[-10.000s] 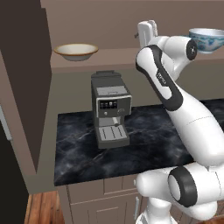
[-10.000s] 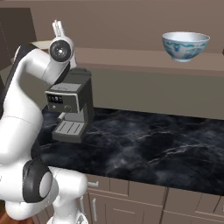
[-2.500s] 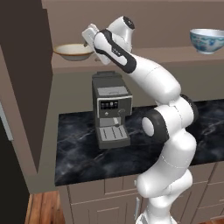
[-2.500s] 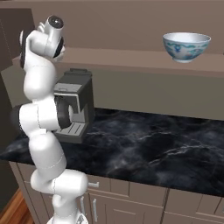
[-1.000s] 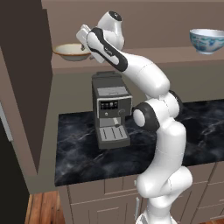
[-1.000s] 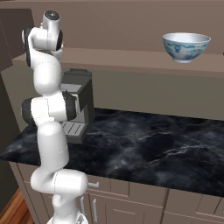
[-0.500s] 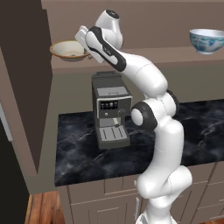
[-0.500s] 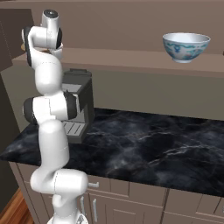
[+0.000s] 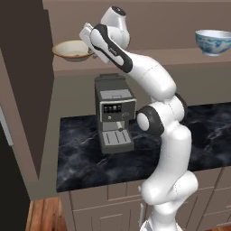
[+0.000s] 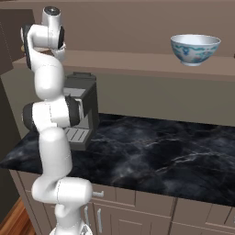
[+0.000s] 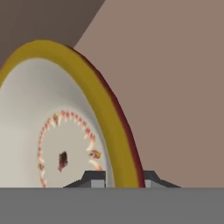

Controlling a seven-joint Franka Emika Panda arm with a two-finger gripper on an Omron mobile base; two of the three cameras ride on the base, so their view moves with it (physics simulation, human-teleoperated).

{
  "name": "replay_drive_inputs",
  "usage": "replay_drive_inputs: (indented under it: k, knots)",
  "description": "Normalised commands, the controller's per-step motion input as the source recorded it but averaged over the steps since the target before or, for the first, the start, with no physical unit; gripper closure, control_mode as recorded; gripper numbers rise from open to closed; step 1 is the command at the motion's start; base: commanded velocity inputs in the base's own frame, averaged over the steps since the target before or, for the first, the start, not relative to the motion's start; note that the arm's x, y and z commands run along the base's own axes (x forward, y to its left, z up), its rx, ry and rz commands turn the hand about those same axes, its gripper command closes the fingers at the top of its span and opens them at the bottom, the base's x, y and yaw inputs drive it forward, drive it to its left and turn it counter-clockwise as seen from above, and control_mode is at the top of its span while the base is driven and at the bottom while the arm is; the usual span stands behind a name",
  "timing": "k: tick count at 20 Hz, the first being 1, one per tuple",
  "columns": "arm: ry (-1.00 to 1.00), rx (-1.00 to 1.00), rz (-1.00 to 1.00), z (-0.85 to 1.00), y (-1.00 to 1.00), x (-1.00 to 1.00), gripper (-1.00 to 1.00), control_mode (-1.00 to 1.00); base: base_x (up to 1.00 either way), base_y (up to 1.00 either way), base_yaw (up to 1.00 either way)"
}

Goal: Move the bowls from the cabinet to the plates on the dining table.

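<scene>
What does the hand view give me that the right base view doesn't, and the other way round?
Hand view: the cream bowl up close, its yellow-tan rim passing between the two finger tips of the gripper, one tip inside the rim, one outside, so the gripper is shut on the rim.

Right base view: the blue floral bowl on the shelf, the coffee machine and the black marble counter.

Both: the brown cabinet back wall.
</scene>
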Motion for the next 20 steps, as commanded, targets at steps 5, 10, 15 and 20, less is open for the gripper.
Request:
replay_drive_inputs:
  k: [5,10,15,20]
  knots:
    - [-0.10,0.07,-0.02,0.12,-0.23,-0.34,1.00,-1.00,0.00,0.00,0.00]
    - [-0.17,0.05,0.00,-0.28,-0.15,-0.52,1.00,-1.00,0.00,0.00,0.00]
    - [-0.12,0.08,0.00,-0.14,-0.15,-0.61,1.00,-1.00,0.00,0.00,0.00]
    - [-0.09,0.09,0.00,0.06,-0.19,-0.59,1.00,-1.00,0.00,0.00,0.00]
